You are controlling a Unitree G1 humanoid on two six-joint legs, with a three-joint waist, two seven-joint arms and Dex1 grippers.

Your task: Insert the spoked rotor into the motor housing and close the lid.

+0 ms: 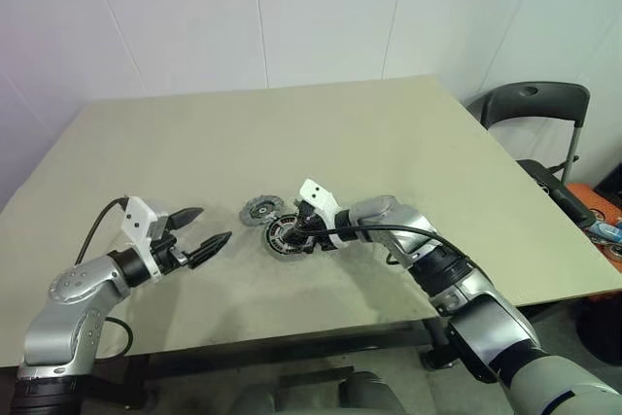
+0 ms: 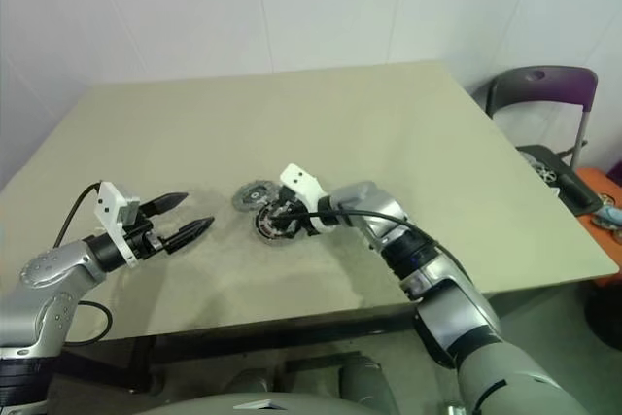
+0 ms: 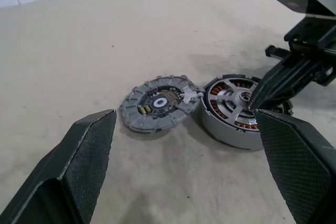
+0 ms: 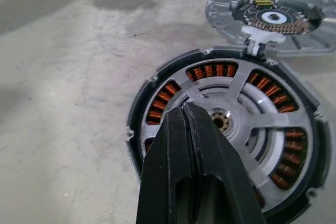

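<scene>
**Rotor seated in housing; lid lying alongside, not yet fitted**

Right tool (image 4: 202,129): one. Its two black fingers are pressed flat together, nothing between them, tips angled down at the silver hub of the spoked rotor (image 4: 247,106). Judged a pushing pose, fingers closed to make one firm point for pressing the rotor home, not a grasp.

Spoked rotor, black outer rim, shiny silver spokes and hub: one. Directly under the right tool's tips. It sits inside the motor housing (image 3: 220,127), a round grey metal can with copper-coloured windings showing through the gaps between the spokes: one. Rotor and housing look concentric and level, so insertion appears done or nearly so; whether it is fully bottomed cannot be told.

Lid (image 3: 157,103), grey metal disc with scalloped edge, a small circuit ring and gold contacts on its upturned face: one. It lies flat on the table just beyond the housing from the right tool, edge touching or nearly touching the housing rim at a small white tab. Inner face up, presumably so it can be flipped over onto the housing.

Left tool (image 1: 199,232): one. Fingers spread wide, empty, hovering above the table well apart from the parts, pointing toward them; judged waiting in reserve, perhaps for the lid.

Table (image 1: 340,133), pale beige top: one, carrying all three parts.

Black folding chair (image 1: 535,104): one, beyond the table's far right corner.
</scene>
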